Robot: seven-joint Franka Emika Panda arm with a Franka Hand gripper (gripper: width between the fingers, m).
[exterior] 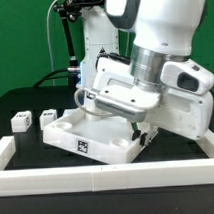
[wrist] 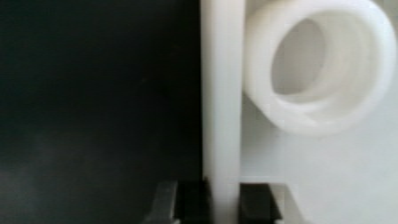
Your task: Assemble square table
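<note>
The white square tabletop (exterior: 86, 131) lies on the black table with a black-and-white tag (exterior: 83, 148) on its near side. My gripper (exterior: 139, 132) reaches down onto its edge on the exterior view's right, the fingertips showing below the hand. In the wrist view the tabletop's thin upright rim (wrist: 222, 90) runs between my two dark fingers (wrist: 183, 200), which press on it from both sides; my gripper (wrist: 222, 192) is shut on the rim. A round socket (wrist: 329, 65) sits just inside the rim. Two small white tagged legs (exterior: 21, 122) (exterior: 47, 118) stand apart at the exterior view's left.
Long white bars fence the work area along the front (exterior: 97, 177), the exterior view's right (exterior: 211, 141) and the left (exterior: 4, 149). A dark stand with cables (exterior: 70, 26) rises behind the tabletop. Black table surface (wrist: 89, 100) shows beside the rim.
</note>
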